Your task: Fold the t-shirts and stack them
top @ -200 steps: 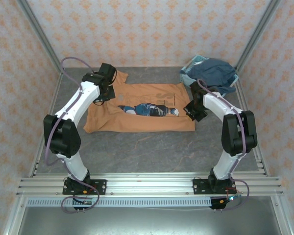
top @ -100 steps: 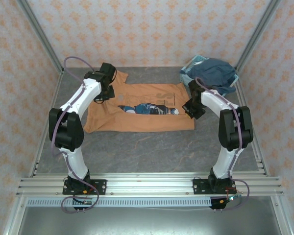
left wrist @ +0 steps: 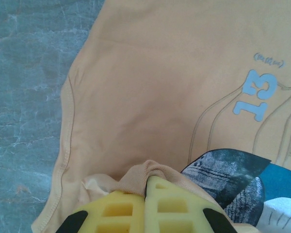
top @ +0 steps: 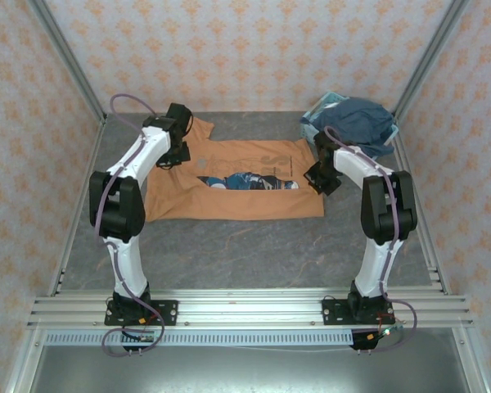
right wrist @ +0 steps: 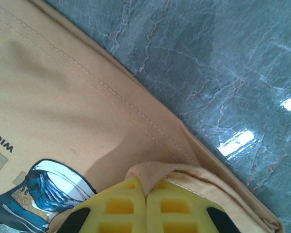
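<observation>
An orange-tan t-shirt [top: 229, 205] lies across the middle of the table, its near half folded over so a strip of the blue-and-white print [top: 250, 181] shows. My left gripper [top: 177, 157] is shut on a pinch of the shirt's left edge; in the left wrist view the yellow fingers [left wrist: 121, 208] clamp a ridge of orange fabric [left wrist: 150, 170], with a blue "13" [left wrist: 259, 94] beyond. My right gripper [top: 321, 178] is shut on the shirt's hemmed right edge [right wrist: 157, 172], held between yellow fingers [right wrist: 177, 211].
A light-blue lattice basket [top: 319, 115] stands at the back right with dark blue clothing [top: 362, 123] heaped in it. Grey marbled tabletop [top: 229, 254] lies bare in front of the shirt. Aluminium frame rails [top: 74, 221] run along both sides.
Both grippers have carried the folded edge farther toward the back, narrowing the exposed print strip. The arms' elbows have drawn back and up.
</observation>
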Available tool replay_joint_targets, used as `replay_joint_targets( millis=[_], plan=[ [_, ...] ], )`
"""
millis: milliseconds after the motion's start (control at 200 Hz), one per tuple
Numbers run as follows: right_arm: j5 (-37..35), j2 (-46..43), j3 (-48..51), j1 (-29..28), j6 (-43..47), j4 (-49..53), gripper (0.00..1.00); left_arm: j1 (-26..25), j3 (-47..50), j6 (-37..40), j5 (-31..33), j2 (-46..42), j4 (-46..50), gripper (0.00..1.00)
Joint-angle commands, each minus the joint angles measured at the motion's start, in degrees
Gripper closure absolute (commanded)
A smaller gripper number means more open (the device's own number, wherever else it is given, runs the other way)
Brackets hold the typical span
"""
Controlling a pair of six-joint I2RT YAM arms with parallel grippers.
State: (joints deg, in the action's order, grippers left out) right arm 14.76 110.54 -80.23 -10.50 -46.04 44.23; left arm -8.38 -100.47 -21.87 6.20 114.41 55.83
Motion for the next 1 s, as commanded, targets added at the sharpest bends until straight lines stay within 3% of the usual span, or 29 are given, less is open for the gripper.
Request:
replay_joint_targets(
  millis=[0, 105, 175, 260, 380, 525, 636, 996],
  plan=[
    [-1.5, 1.1, -2.0, 1.1, 1.7, 0.2, 0.95, 1.1, -3.6, 1.7, -0.7, 1.6, 1.7, 0.93],
    [-1.7, -0.5, -3.6, 1.1, 4.2, 0.5, 0.66, 1.4, -4.9, 1.3, -0.4, 0.8, 2.3, 0.53],
    [-2.2, -2.8, -4.1, 1.0, 6.4, 1.4, 0.54, 1.4, -3.6, 0.7, -0.3, -2.1, 2.4, 0.44],
    [-2.7, -6.4, -2.8, 1.1, 8.7, 2.6, 0.47, 1.6, 1.1, -0.7, -1.0, -8.0, 2.9, 0.43],
    [0.7, -12.9, 4.8, 1.0, 9.7, 1.3, 0.45, 2.6, 12.5, -6.0, -4.1, -15.3, 6.0, 0.45],
    [6.0, -19.2, 15.8, 0.8, 10.5, -1.2, 0.51, 5.2, 28.7, -12.1, -12.4, -22.9, 2.1, 0.54],
    [9.2, -20.9, 21.4, 0.4, 10.7, -3.5, 0.56, 5.9, 33.1, -13.5, -16.0, -22.2, -0.4, 0.62],
    [7.9, -16.0, 22.8, -0.1, 12.3, -3.6, 0.51, 9.0, 38.2, -11.2, -4.8, -20.9, -1.4, 0.60]
  ],
)
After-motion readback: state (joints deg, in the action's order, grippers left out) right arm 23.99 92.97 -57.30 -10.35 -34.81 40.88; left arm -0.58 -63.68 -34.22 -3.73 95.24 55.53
